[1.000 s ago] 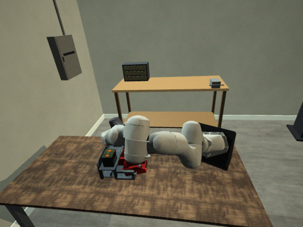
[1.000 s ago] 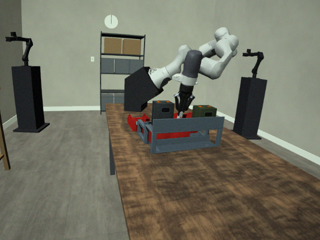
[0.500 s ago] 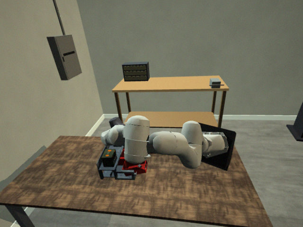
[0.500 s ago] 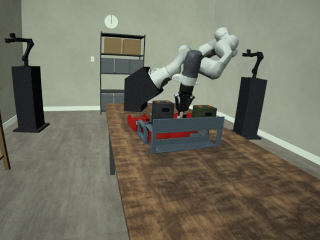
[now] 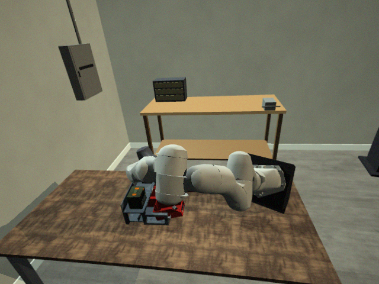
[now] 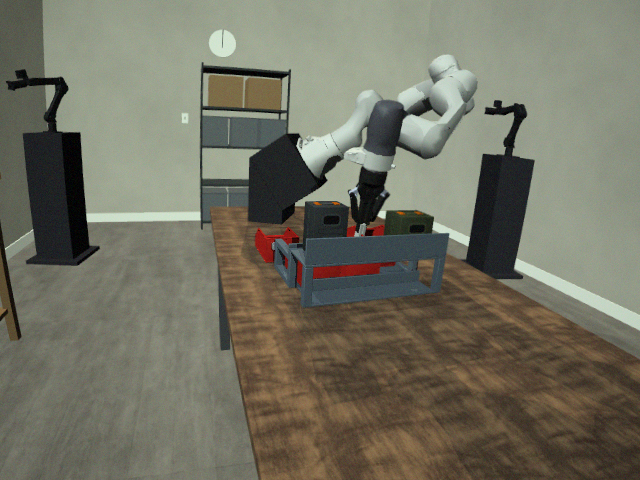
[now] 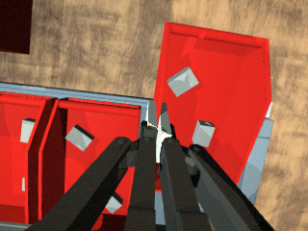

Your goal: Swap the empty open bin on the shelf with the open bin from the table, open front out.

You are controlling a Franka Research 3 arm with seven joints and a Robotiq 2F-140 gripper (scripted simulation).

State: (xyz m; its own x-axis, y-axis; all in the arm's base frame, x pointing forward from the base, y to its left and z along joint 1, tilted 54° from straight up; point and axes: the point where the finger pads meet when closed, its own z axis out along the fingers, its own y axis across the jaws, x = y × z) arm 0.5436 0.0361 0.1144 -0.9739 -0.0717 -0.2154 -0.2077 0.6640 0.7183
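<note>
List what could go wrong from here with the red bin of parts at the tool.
1. The tool appears shut on just the thin side wall of the red bin, off to one side; the bin could swing or slip out.
2. The bin sits skewed against the grey shelf; pushed in like this, it may catch on the frame or the neighbouring bin.
3. Its loose grey parts could slide out if it tips.

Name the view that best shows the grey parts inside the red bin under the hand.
Wrist view: it looks straight down into the red bin, showing two grey parts. The exterior view shows only a red sliver behind the shelf; the top view hides part of it behind the arm.
</note>
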